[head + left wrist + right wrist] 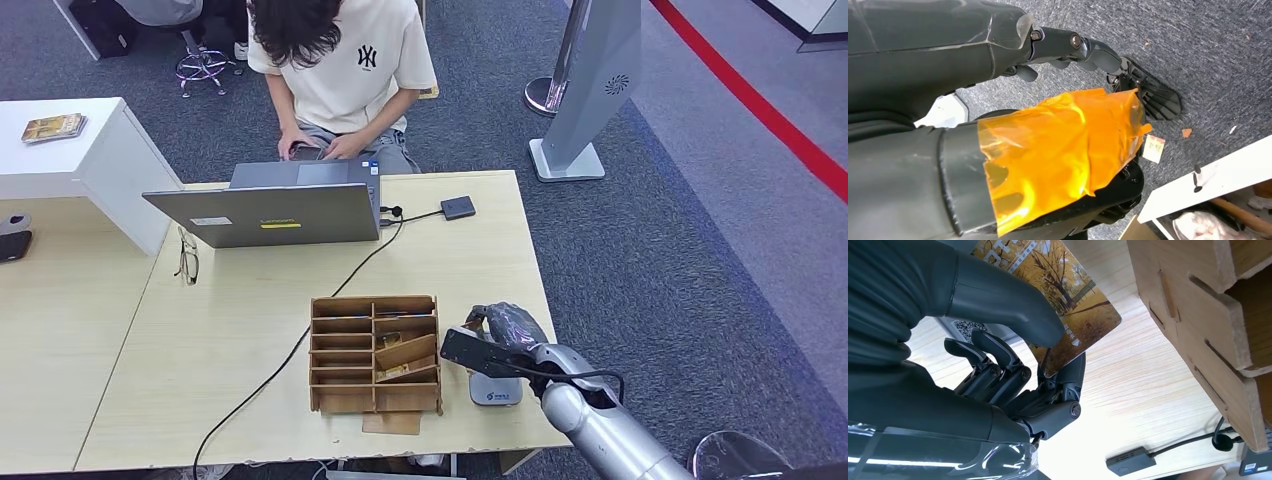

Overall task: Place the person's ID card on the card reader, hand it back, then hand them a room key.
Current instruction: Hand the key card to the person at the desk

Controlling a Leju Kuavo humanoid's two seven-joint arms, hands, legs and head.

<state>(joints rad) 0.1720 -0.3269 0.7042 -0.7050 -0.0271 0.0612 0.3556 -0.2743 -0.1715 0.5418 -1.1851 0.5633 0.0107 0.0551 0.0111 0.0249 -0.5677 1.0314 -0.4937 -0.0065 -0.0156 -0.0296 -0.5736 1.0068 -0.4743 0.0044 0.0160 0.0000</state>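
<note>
Right hand [1013,365] — pinches room key [1063,305] between thumb and fingers beside wooden organiser [375,352]; card print partly hidden. Left hand [1058,45] — fingers extended, hand partly obscured by orange film [1063,150].

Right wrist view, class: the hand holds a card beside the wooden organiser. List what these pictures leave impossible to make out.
- The card: the right hand's thumb covers part of its face, and its small print is unreadable.
- In the head view, the right hand itself hides the card.
- Wooden organiser: what lies in its compartments is too small to identify.
- Left hand: orange film blocks much of that view.
</note>
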